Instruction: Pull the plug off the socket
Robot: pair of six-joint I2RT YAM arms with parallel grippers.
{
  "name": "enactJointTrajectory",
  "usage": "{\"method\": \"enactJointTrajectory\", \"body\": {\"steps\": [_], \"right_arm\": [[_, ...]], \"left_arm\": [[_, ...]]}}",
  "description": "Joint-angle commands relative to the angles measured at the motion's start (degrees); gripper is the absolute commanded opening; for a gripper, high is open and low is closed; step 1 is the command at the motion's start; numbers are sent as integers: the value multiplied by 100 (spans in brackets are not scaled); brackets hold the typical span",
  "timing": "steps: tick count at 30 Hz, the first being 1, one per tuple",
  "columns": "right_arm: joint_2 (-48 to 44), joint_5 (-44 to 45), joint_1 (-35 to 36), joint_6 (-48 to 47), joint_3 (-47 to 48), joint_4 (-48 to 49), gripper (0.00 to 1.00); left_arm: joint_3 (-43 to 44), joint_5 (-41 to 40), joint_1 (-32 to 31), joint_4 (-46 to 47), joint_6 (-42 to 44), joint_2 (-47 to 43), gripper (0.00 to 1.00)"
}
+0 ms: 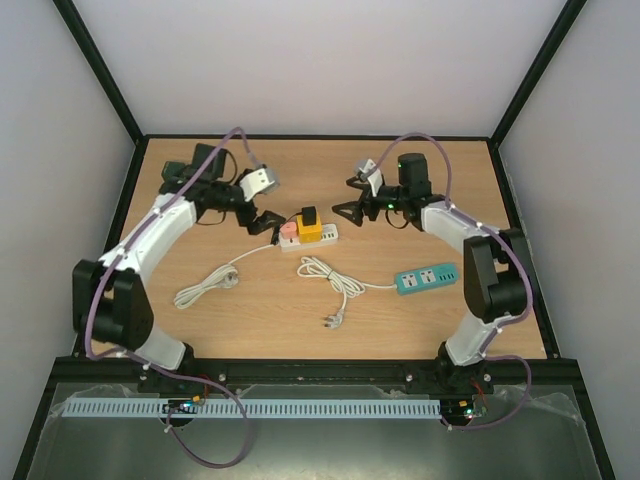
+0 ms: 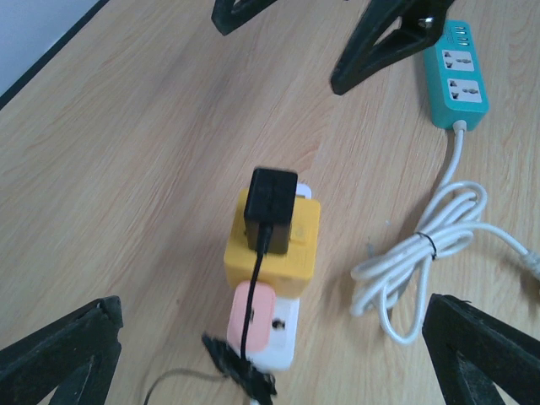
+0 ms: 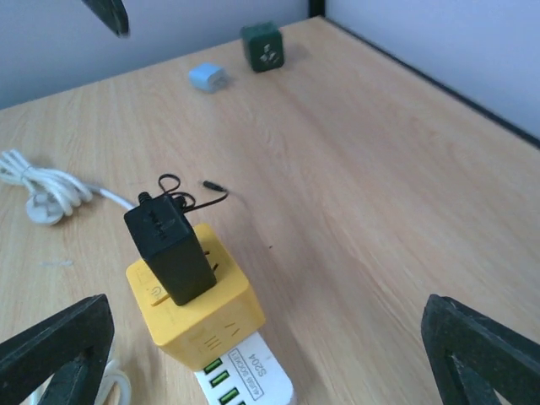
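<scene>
Plug (image 1: 309,214) seated atop yellow socket (image 1: 310,232), middle of counter (image 1: 270,315), between two gaping claws.
Left claw (image 2: 270,312) spread wide, gripping nothing; right claw (image 3: 266,308) likewise, both just short of the plug. Likely trouble: dragging socket and white strip (image 1: 327,239) up along with the plug if hauled with nothing pinned down; slipping off smooth black sides under a shallow pinch; snagging the thin black lead (image 2: 252,299). Pale wood grain below, probably slick, little hold for the strip; teal strip (image 1: 428,279) and coiled cord (image 1: 330,275) lying near; plain light walls, black frame around.
</scene>
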Motion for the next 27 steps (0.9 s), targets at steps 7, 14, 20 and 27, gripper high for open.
{"method": "enactJointTrajectory", "body": {"steps": [7,14,20,27], "right_arm": [[-791,459,-331,1569,-1381,3108,98],[-900,-53,-325,1212,-1617,2663,98],[-820,-347,-306,1111,-1928,2791,98],[-689,-543,-202,575,-1996,2555,98]], "left_arm": [[1056,-517,-771,267,193,1318,100],[1347,-1045,-1092,300,454,1856,88],[1458,-1237,-1258,167,634,2155,59],[1468,-1068,-1353,-118,886,2238,32]]}}
